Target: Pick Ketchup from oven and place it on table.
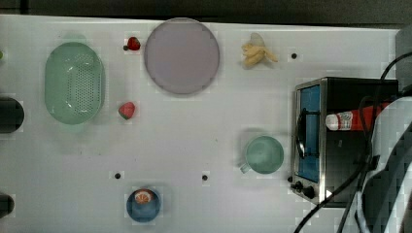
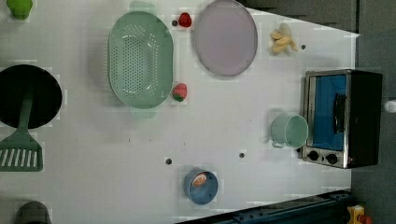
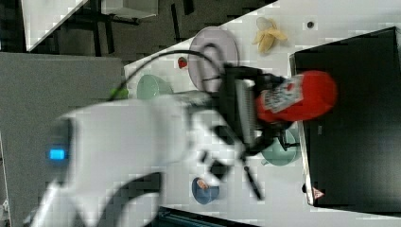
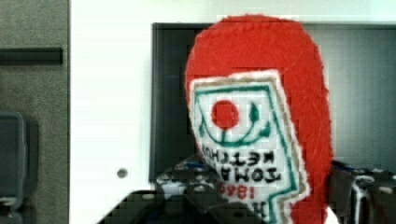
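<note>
The Ketchup (image 3: 295, 97) is a red bottle with a white cap and a white-and-red label. In the top view the Ketchup (image 1: 351, 120) is held above the black roof of the oven (image 1: 311, 141), cap toward the blue glass door. My gripper (image 3: 272, 101) is shut on its sides, and the white arm reaches in from the right view's left. In the wrist view the Ketchup (image 4: 254, 130) stands between the fingers (image 4: 187, 189) over the oven (image 4: 168, 93). The oven door looks closed in the left view. The white table (image 1: 194, 136) spreads in front of the door.
A green cup (image 1: 264, 154) stands just in front of the oven door. Farther off are a banana (image 1: 257, 51), a grey plate (image 1: 181, 56), a green colander (image 1: 74, 82), two strawberries (image 1: 127, 110) and a blue bowl (image 1: 144, 205). Black cables (image 1: 362, 160) hang over the oven.
</note>
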You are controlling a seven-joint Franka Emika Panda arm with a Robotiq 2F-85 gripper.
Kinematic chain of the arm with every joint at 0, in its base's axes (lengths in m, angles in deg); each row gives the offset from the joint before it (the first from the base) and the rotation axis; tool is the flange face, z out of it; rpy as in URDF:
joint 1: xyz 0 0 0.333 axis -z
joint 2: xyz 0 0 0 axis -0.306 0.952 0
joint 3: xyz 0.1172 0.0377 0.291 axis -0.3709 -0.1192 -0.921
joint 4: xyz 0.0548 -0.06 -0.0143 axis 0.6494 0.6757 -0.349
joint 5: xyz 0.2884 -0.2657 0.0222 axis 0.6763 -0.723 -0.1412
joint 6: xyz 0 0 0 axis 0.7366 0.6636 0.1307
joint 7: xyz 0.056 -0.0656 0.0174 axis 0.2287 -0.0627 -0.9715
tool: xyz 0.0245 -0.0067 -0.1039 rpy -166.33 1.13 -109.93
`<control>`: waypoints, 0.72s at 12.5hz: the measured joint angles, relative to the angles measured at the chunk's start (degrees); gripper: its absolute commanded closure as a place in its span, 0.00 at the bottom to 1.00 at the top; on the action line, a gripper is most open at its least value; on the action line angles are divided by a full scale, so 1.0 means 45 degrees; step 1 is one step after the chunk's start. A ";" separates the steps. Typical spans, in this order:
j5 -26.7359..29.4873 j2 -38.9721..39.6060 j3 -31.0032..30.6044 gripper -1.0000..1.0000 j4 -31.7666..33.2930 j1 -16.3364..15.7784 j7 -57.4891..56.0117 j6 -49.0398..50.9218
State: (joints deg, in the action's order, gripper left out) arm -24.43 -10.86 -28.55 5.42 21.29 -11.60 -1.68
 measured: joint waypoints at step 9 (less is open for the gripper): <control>-0.0402 -0.1379 -0.3960 0.36 -0.1579 -0.1684 -0.0051 0.3928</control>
State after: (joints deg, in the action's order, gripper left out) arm -26.24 -17.06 -46.37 -1.68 13.71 -11.83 15.99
